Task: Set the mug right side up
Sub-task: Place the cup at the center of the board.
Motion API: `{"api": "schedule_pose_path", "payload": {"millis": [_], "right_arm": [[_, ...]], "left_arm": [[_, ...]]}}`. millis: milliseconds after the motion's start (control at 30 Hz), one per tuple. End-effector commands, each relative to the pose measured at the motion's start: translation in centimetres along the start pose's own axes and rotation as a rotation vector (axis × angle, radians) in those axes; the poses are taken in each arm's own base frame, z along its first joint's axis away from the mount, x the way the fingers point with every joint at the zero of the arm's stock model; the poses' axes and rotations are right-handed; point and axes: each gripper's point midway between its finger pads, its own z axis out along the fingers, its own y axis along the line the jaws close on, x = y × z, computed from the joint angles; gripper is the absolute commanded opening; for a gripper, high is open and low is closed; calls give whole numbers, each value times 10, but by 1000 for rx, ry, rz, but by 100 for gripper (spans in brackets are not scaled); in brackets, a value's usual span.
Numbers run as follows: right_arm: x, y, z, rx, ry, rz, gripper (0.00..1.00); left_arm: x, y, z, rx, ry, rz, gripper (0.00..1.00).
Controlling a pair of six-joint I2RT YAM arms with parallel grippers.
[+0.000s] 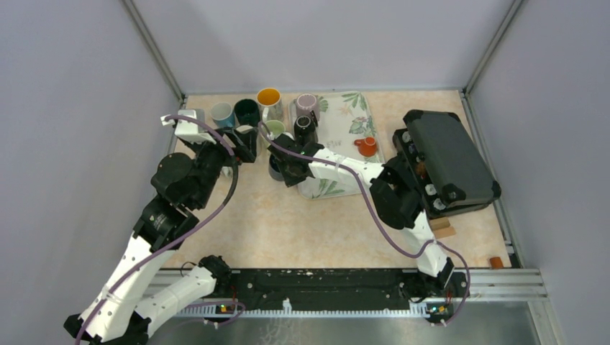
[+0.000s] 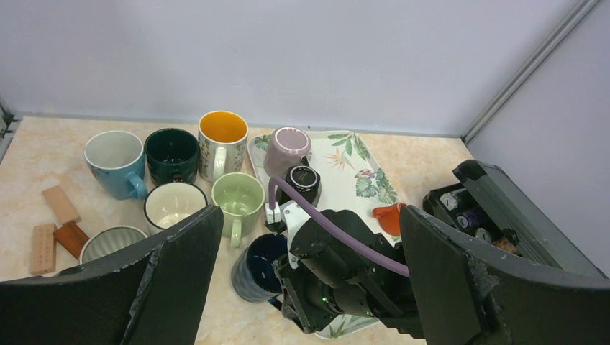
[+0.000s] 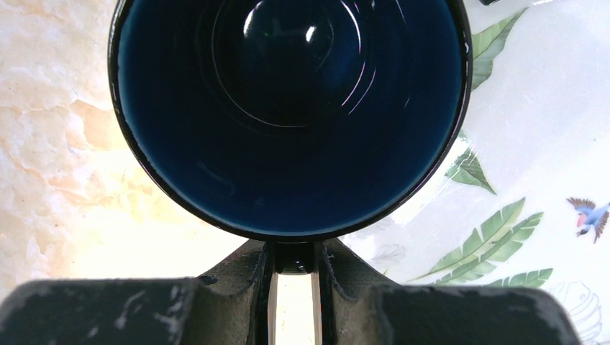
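A dark blue mug (image 3: 288, 108) stands mouth up at the left edge of the leaf-print tray (image 3: 532, 144). It also shows in the left wrist view (image 2: 257, 267) and the top view (image 1: 275, 169). My right gripper (image 3: 293, 260) is shut on the mug's handle, its fingers (image 3: 244, 277) pinching it from both sides. In the top view the right gripper (image 1: 291, 169) sits just right of the mug. My left gripper (image 2: 309, 215) is open and empty, held above and to the left of the mug (image 1: 241, 144). On the tray a pink mug (image 2: 286, 149) and a black mug (image 2: 302, 180) stand bottom up.
Several upright mugs crowd the back left: light blue (image 2: 115, 162), dark green (image 2: 171, 152), yellow-lined (image 2: 221, 140), white (image 2: 173, 205), green (image 2: 237, 201), grey ribbed (image 2: 111, 243). An orange cup (image 2: 388, 218) lies on the tray. Wooden blocks (image 2: 57, 223) are at left, a black case (image 1: 446, 162) at right.
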Motion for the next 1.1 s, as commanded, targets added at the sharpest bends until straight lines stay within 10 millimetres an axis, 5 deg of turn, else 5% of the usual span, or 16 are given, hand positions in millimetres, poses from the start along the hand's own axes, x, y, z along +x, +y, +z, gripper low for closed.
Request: {"api": "schedule_pose_path", "payload": {"millis": [0,600,1067], "right_arm": [[-40,16,-18,-32,-124,6,16],[-47,21,-26,-38,-147,7,41],[-74,19,-97,-114,-300,45,87]], "left_arm": [[-9,-3,3,12,-41,-4,99],[-9,-2,3,11,-42,0,98],[-3,-20,12,77,-5,-25,99]]}}
